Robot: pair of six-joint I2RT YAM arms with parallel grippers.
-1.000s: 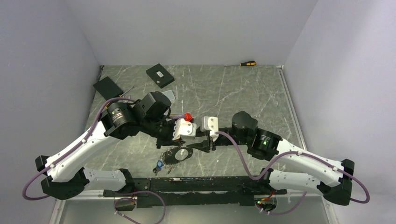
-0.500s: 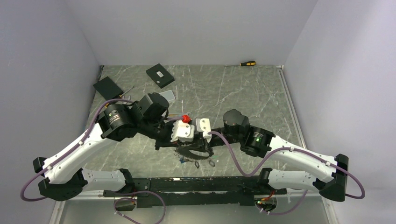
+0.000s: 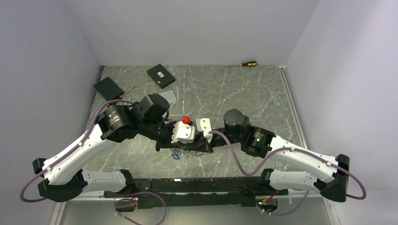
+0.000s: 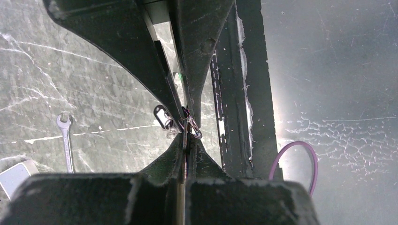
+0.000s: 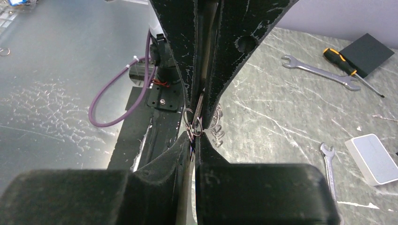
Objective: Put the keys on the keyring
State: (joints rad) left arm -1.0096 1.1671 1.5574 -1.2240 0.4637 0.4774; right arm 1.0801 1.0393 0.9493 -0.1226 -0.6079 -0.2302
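Gripping the keyring [image 5: 195,124] from opposite sides at mid-frame, the left tool [image 4: 186,135] and right tool [image 5: 193,137], both closed on its wire, are probably steadying it for threading while the keys [image 5: 216,132] are dangling just beside.

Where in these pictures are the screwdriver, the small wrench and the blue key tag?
screwdriver [image 3: 249,63], overhead view, on its yellow-and-black handle.
small wrench [image 4: 67,147], left wrist view, on its shaft.
blue key tag [image 3: 175,156], overhead view, on the tag's face.

- Grey-green marbled desk [image 3: 244,93], white-veined, fills the middle.
- Plain pale walls [image 3: 187,28] stand at 9, 12 and 3 o'clock.
- Shiny metal ledge [image 3: 84,213] at 6 o'clock.
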